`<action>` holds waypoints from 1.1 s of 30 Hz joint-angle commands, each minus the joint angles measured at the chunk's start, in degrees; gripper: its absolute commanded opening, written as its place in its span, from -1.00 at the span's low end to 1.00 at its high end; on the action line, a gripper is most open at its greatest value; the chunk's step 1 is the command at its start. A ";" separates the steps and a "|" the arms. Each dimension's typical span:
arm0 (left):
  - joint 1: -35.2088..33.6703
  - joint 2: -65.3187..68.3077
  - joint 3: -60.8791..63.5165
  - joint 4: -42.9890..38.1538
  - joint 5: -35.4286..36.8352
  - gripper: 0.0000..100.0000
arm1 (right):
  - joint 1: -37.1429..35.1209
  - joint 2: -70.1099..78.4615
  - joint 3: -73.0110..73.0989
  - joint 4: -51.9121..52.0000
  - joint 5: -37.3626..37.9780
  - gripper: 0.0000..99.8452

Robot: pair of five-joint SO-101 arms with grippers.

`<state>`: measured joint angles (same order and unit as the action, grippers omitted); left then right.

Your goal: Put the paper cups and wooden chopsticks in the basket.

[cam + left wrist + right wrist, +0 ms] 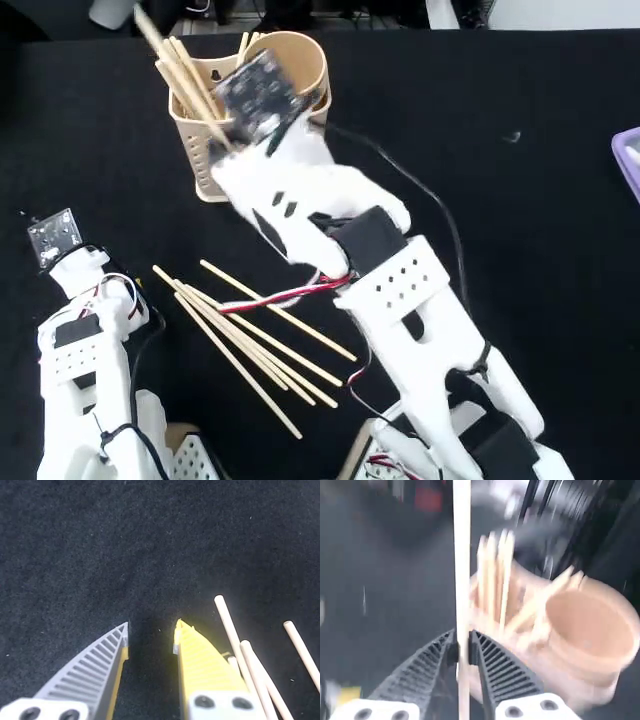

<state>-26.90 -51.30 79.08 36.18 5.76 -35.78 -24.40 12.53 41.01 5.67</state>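
A beige basket (pixel 200 150) stands at the back of the black table with a brown paper cup (pixel 300 60) and several wooden chopsticks (pixel 185 75) upright in it. My right arm (pixel 310 200) stretches over to the basket. Its gripper (pixel 462 639) is shut on one chopstick (pixel 461 555), held upright just beside the basket (pixel 530 655) and the cup (pixel 592 625). Several loose chopsticks (pixel 250 340) lie fanned out on the table in front. My left gripper (pixel 150 627) hovers open and empty over bare cloth, with the chopstick ends (pixel 240 640) just beside one finger.
The left arm (pixel 85 340) sits at the front left. A purple object (pixel 628 155) pokes in at the right edge. The arm bases (pixel 190 455) take up the front edge. Dark cloth stretches free to the right of the basket.
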 commanded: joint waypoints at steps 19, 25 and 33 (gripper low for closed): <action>0.22 -1.14 -0.31 0.18 -0.53 -0.70 | 7.65 27.12 -7.52 -50.81 -6.95 -0.98; 0.48 -1.14 -0.31 0.18 -0.53 -0.70 | 6.33 24.48 -10.42 -32.44 -6.95 -0.83; 0.22 -1.14 -0.31 0.18 -0.53 -0.70 | 6.33 13.49 -16.04 -13.63 -6.77 -0.56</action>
<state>-26.90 -51.30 79.08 36.18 5.76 -29.36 -3.12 0.84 21.93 -0.75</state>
